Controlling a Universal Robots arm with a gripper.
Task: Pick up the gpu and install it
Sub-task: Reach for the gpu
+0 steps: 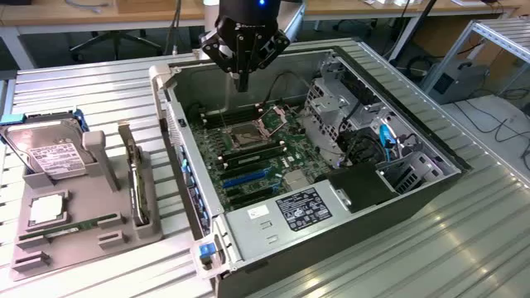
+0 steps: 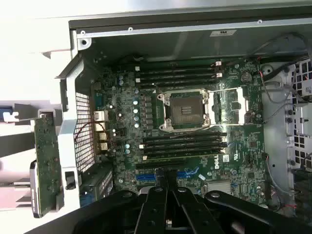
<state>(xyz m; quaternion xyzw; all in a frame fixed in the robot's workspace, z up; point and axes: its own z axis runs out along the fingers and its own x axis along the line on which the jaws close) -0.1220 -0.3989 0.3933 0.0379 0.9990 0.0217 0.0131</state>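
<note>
Gripper (image 1: 242, 82) at upper centre of the exterior view, hanging over the open computer case (image 1: 175, 105). Fingers pressed together, clamped on nothing. Tips pointing straight down into the case, above the far end of the motherboard (image 1: 252, 158) and close to the CPU socket (image 1: 248, 133); not touching anything.

Wrist view: gripper (image 2: 167, 187) as dark closed fingers over the motherboard (image 2: 195, 136), with the CPU socket (image 2: 185, 109) open between two banks of black memory slots (image 2: 178, 73).

gpu (image 1: 135, 177) on the exterior view's left, outside the case. Standing on its long edge in a slot of the grey holder (image 1: 87, 245), just beside the case's side wall and well apart from the gripper. Not picked up, not installed. In the wrist view, gpu (image 2: 48, 156) as a green board next to the case's perforated rear panel (image 2: 84, 131), outside it.

Also in the holder: hard drive (image 1: 51, 155) with white label, propped upright at the far left of the exterior view; memory stick (image 1: 71, 228) lying flat near lower left; square silver chip (image 1: 46, 208) between those two.

Power supply (image 1: 302, 208) with black label at lower centre of the case. Holder and case both on a ribbed metal table (image 1: 83, 87).
</note>
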